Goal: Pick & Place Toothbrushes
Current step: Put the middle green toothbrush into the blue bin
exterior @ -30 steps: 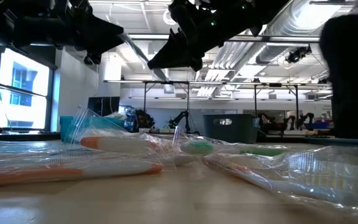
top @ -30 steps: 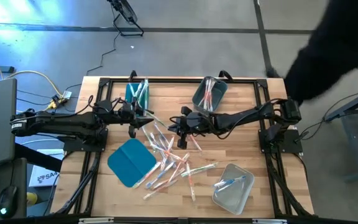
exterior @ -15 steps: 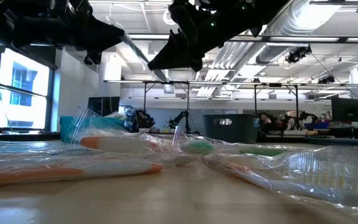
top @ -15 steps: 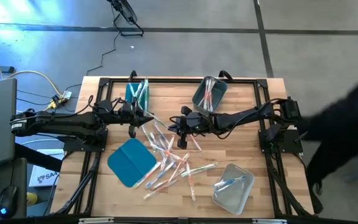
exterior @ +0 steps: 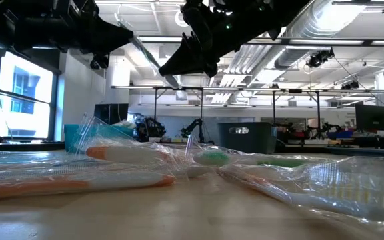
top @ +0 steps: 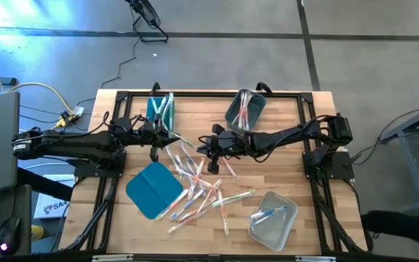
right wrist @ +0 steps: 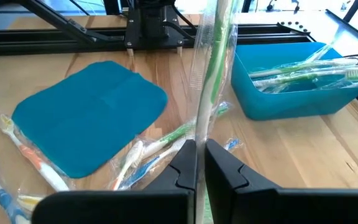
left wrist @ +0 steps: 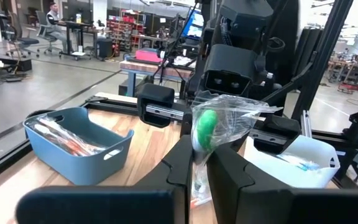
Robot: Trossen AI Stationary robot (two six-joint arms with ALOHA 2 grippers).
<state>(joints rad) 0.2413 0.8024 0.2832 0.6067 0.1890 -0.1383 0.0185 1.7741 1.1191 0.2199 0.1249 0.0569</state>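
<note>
High view: wrapped green toothbrush [top: 182,140] slanting down from left hand [top: 172,137] to right hand [top: 203,146].

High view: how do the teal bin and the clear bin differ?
The teal bin is opaque and holds several green toothbrushes; the clear bin is see-through and holds few blue ones. The teal bin sits on the left arm's side, the clear bin on the right arm's, at the opposite table edge. Both are rectangular, open-topped.

- The left hand [top: 167,140] is squeezed shut on a green toothbrush [left wrist: 205,127].
- The right hand [top: 204,145] is just beside it, pinching the same toothbrush.
- Both arms reach in toward each other.
</note>
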